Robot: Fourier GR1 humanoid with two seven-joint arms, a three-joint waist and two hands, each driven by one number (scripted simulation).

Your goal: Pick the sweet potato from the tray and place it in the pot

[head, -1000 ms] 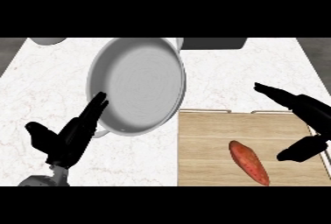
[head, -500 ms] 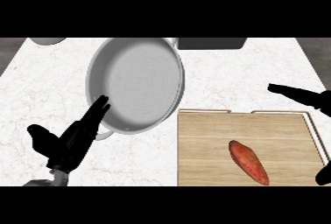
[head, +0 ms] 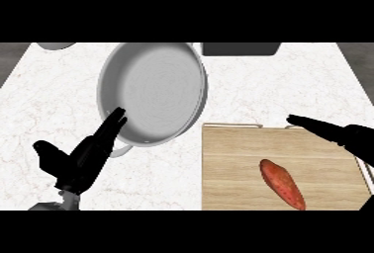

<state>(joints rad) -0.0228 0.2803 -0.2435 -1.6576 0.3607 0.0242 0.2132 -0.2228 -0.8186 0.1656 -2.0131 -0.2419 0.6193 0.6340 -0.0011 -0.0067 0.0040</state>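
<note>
Right hand (head: 332, 133) has moved in toward the tray's far edge since a second ago; the sweet potato (head: 283, 184) has not budged.

The sweet potato lies slantwise on the wooden tray (head: 234, 168), toward its near edge, untouched; the right hand hangs up and to the right of it, fingers straight and pointing left, holding nothing; the left hand (head: 80, 158) rests open beside the pot (head: 153, 94), fingertips at its rim. I'd judge the tuber stiff, fairly light, smooth-skinned and apt to roll; best taken across its thick middle, thumb against fingers, not by the tapering ends.
</note>
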